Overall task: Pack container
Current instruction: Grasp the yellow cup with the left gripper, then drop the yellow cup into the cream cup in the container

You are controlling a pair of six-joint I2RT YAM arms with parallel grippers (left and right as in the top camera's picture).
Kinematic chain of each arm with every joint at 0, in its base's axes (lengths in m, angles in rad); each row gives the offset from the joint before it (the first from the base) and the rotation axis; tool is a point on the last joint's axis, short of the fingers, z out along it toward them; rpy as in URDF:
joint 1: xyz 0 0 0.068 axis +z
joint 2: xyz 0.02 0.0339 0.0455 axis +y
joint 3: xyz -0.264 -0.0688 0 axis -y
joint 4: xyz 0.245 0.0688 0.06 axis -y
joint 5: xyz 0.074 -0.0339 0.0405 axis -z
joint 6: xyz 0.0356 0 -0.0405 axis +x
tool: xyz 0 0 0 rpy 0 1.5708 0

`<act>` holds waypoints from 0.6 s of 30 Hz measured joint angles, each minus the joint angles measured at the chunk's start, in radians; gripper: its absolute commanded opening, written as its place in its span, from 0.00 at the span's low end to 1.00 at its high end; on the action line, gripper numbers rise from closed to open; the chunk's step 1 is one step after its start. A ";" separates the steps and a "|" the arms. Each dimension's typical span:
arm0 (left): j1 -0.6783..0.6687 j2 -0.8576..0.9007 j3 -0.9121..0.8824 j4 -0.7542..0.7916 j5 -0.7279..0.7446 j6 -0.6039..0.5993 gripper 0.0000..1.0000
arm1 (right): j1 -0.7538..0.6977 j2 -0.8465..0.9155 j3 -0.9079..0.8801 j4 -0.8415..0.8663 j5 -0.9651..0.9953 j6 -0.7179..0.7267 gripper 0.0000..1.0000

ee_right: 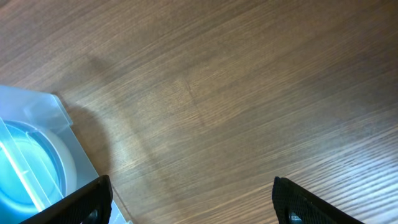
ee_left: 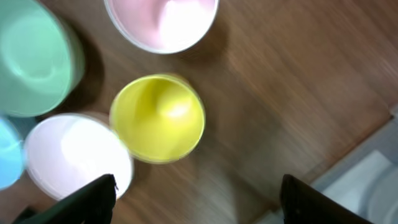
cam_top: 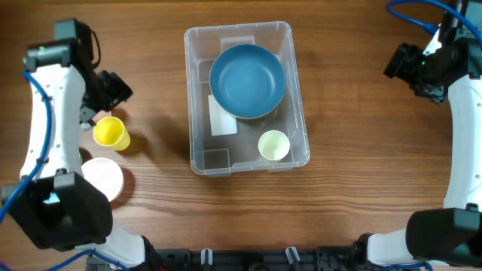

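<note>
The container (cam_top: 193,90), a large clear bin, stands mid-table. It holds a blue bowl (cam_top: 247,80) and a pale yellow-green cup (cam_top: 273,145). A yellow cup (cam_top: 110,132) stands upright on the table to the container's left. My left gripper (cam_top: 114,89) is open and empty just beyond it. In the left wrist view the yellow cup (ee_left: 158,118) lies ahead of the open fingers (ee_left: 199,202), and a corner of the container (ee_left: 373,180) shows at the right. My right gripper (cam_top: 403,64) is open and empty over bare table to the container's right (ee_right: 189,199).
A pink bowl (cam_top: 103,178) sits near the front left. The left wrist view shows a pink bowl (ee_left: 161,22), a green bowl (ee_left: 34,59), a whitish cup (ee_left: 74,155) and a blue edge (ee_left: 7,155) around the yellow cup. The right wrist view shows the container's corner (ee_right: 37,112).
</note>
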 measured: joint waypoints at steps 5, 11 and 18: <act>-0.002 0.002 -0.247 0.244 0.021 0.004 0.86 | 0.000 0.000 0.000 -0.003 -0.002 0.000 0.83; -0.002 0.113 -0.290 0.343 0.025 0.043 0.38 | 0.000 0.000 0.000 -0.005 -0.002 0.000 0.83; -0.037 0.119 -0.290 0.352 0.026 0.056 0.04 | 0.000 0.000 0.000 -0.006 -0.002 0.000 0.83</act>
